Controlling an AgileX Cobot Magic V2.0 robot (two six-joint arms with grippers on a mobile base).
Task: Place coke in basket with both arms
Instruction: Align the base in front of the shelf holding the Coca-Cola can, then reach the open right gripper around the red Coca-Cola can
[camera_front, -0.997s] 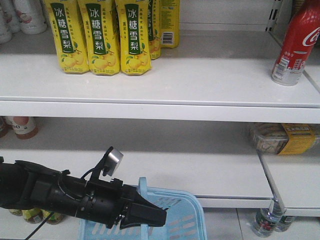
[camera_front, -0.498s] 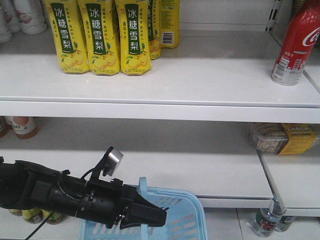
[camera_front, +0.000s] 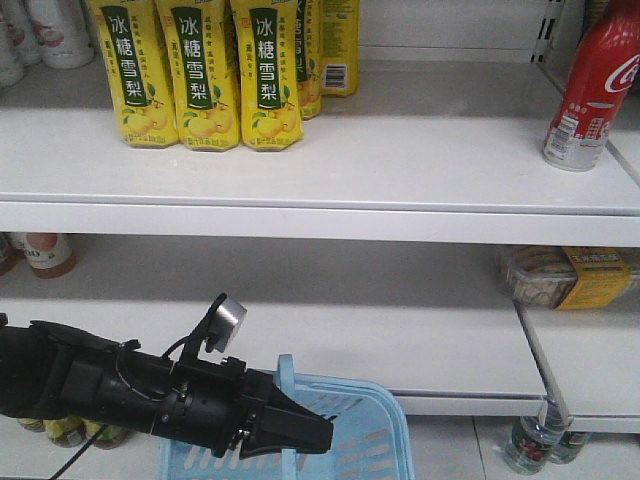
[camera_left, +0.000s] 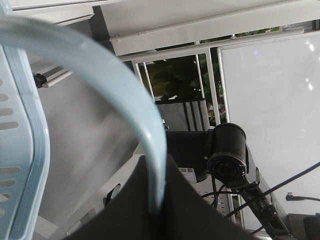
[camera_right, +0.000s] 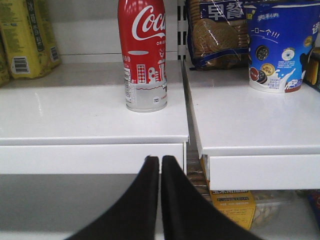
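Coke (camera_right: 144, 55) stands upright on the white counter (camera_right: 75, 115), near its right edge — a smooth red can, silver-grey below. My right fingers (camera_right: 154, 172) are pressed together, empty, low in front of it, seemingly lined up to approach. My left fingers (camera_front: 300, 432) clamp the curved handle (camera_left: 125, 100) of the slotted pale-blue basket (camera_front: 375, 445) — held ready, lower left.

shop, white shelves (camera_front: 420, 150) of drinks (camera_front: 205, 75), snacks (camera_right: 215, 35), blue shopping basket (camera_front: 375, 440)
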